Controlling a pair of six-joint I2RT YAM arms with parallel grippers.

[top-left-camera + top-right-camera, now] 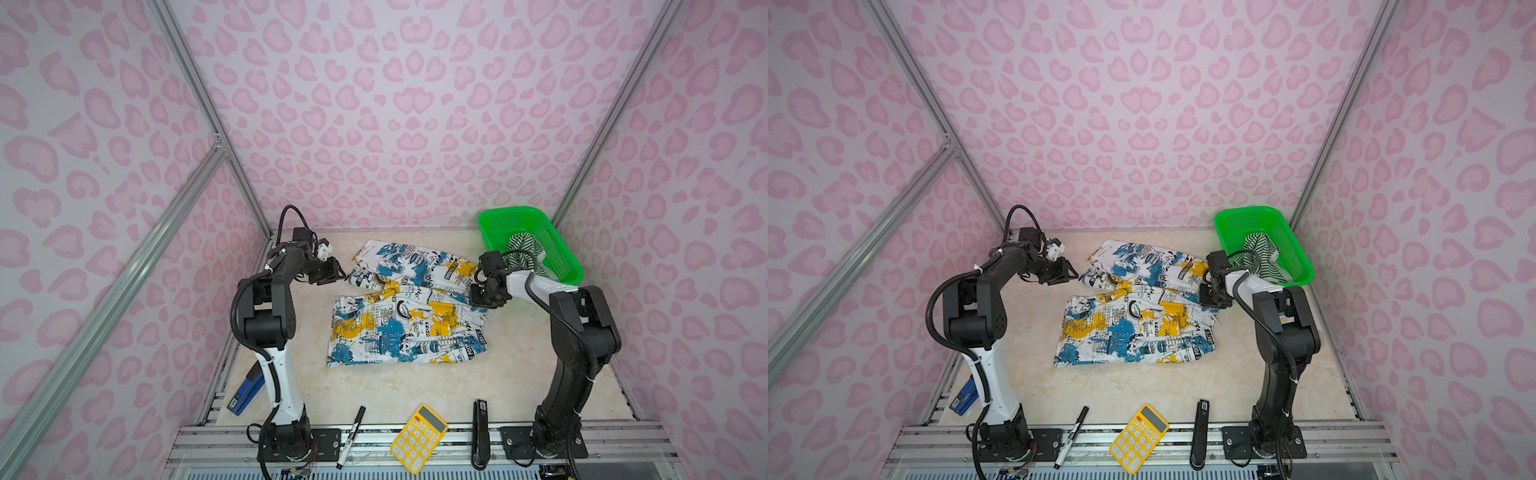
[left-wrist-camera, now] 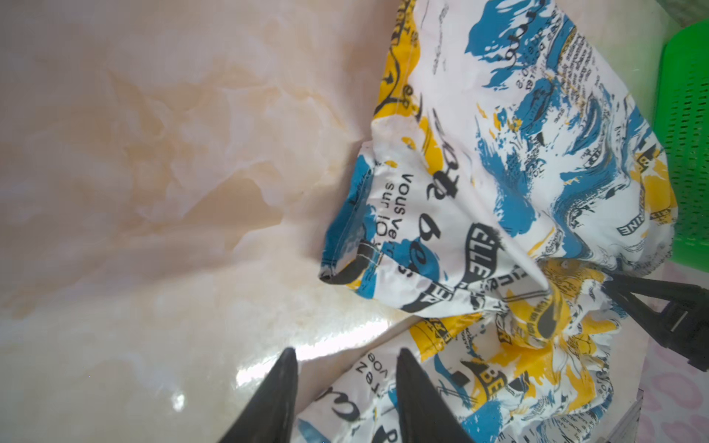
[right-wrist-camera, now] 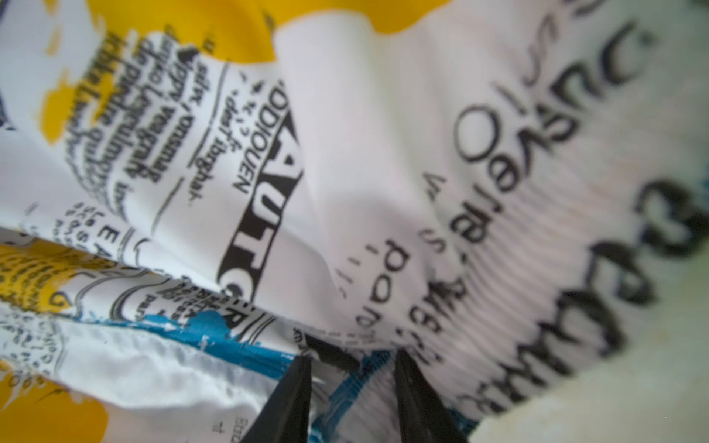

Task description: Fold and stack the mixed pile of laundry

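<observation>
Printed garment: the printed garment [image 1: 407,307] is spread, rumpled, at the centre of the table [image 1: 374,399] in both top views.
Striped garment: the striped garment [image 1: 521,249] is bunched inside the green basket [image 1: 498,214] at 2 o'clock. It is shown only by the top views.
Left gripper: the left gripper [image 1: 338,274] is seen just off the print's 10 o'clock corner. In the left wrist view the left gripper [image 2: 345,353] is shown with jaws parted around nothing, over bare table and a cloth edge.
Right gripper: the right gripper [image 1: 482,297] is set on the print's 3 o'clock edge, its closing hidden from above. In the right wrist view gathered waistband cloth is seen between the parted tips of the right gripper [image 3: 351,358].
</observation>
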